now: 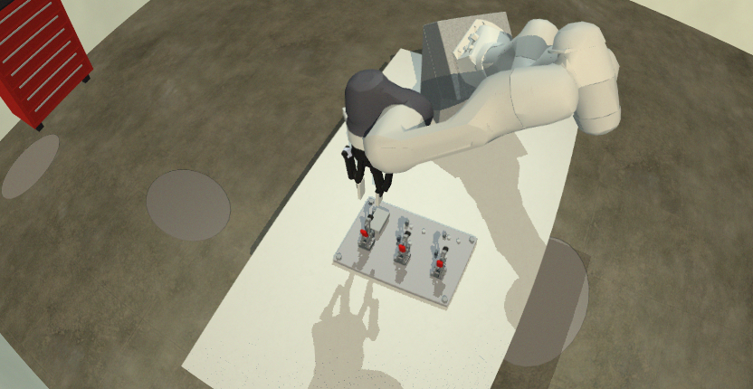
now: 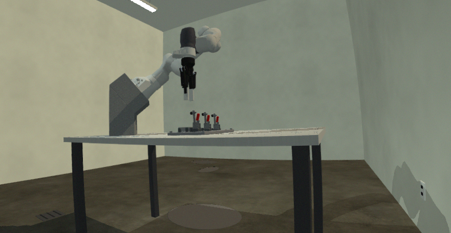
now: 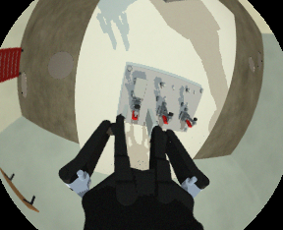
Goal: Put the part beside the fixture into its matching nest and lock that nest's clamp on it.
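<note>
In the middle of the top view, up over the upper left corner of a grey fixture plate (image 1: 380, 270) (image 2: 176, 133) (image 3: 150, 75), hangs pointing down: a black pincer (image 1: 369, 200) (image 2: 188, 99) (image 3: 137, 112) with pale fingertips (image 1: 359, 190) (image 2: 191, 95). Stands partly open, with a modest gap between the tips and nothing in its hold. Well clear of the clamps in the exterior view, touching neither plate nor part.

At the upper left of the plate in the top view, a pale grey rectangular part (image 1: 381, 219) (image 2: 184, 129) (image 3: 141, 87). Lies in the left of 3 nests, looks flat, just beside the left clamp (image 1: 366, 240) (image 2: 196, 125) (image 3: 137, 107). Cannot tell from here how closely it meets pads and blocks.

To the right of that in the top view, the middle clamp (image 1: 402, 256) (image 2: 206, 125) (image 3: 162, 104), then the right clamp (image 1: 437, 270) (image 2: 217, 125) (image 3: 185, 109). On all 3, red handles upright and bars raised in the exterior view, so none locked.

Beneath the plate, a white counter (image 1: 252, 323) (image 2: 195, 141) (image 3: 101, 84). From upper right to centre of the top view, reaches across with 1 white arm (image 1: 542, 97) (image 2: 209, 44). At the upper left there, a red cabinet (image 1: 47, 44) (image 3: 5, 66).
</note>
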Available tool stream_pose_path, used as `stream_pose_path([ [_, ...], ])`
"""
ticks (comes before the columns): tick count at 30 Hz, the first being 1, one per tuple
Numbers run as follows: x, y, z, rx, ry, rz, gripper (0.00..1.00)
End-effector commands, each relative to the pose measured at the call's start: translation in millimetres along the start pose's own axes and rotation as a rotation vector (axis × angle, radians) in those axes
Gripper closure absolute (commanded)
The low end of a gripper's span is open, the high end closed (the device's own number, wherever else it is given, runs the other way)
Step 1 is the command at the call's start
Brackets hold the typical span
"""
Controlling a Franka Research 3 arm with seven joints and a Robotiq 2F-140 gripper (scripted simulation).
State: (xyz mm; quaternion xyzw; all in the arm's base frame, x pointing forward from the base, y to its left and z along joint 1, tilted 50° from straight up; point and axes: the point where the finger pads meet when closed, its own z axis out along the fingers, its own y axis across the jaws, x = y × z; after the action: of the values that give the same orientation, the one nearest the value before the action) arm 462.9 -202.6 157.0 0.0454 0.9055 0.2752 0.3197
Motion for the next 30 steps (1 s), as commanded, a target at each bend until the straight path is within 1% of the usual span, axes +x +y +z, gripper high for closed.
stream_pose_path([
  [1,-12.1,2.0,1.4,-0.006,0.006,0.028,0.72],
  [7,-35.1,2.0,1.6,-0.006,0.006,0.028,0.72],
  [12,-47.2,2.0,1.6,-0.006,0.006,0.028,0.72],
  [24,-51.3,2.0,1.9,-0.006,0.006,0.028,0.72],
  [30,-51.3,2.0,5.2,-0.006,0.006,0.028,0.72],
])
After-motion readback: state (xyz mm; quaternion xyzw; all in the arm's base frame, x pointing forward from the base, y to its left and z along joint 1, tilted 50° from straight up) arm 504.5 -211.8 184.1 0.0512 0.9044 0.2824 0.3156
